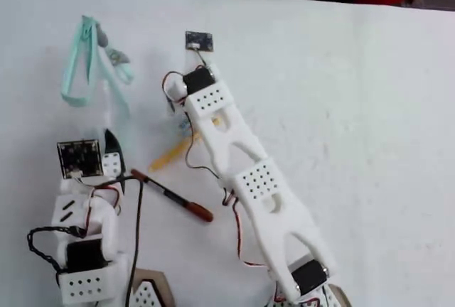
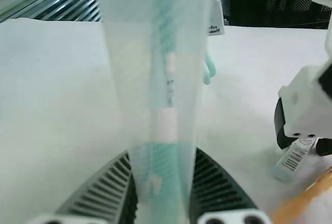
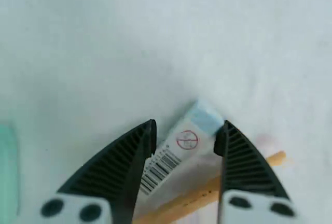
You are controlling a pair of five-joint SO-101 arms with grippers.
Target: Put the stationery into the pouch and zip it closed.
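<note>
The pouch [image 2: 155, 79] is held clamped in the left gripper [image 2: 162, 154]; the eraser [image 3: 179, 146] is straddled by the right gripper [image 3: 189, 124], jaws apart.

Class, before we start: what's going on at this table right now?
Two robot arms are packing stationery. The left hand is closed on the clear pouch. The right hand sits open around an eraser lying on the table beside a yellow pencil. A pen lies nearby; all three are outside the pouch.
</note>
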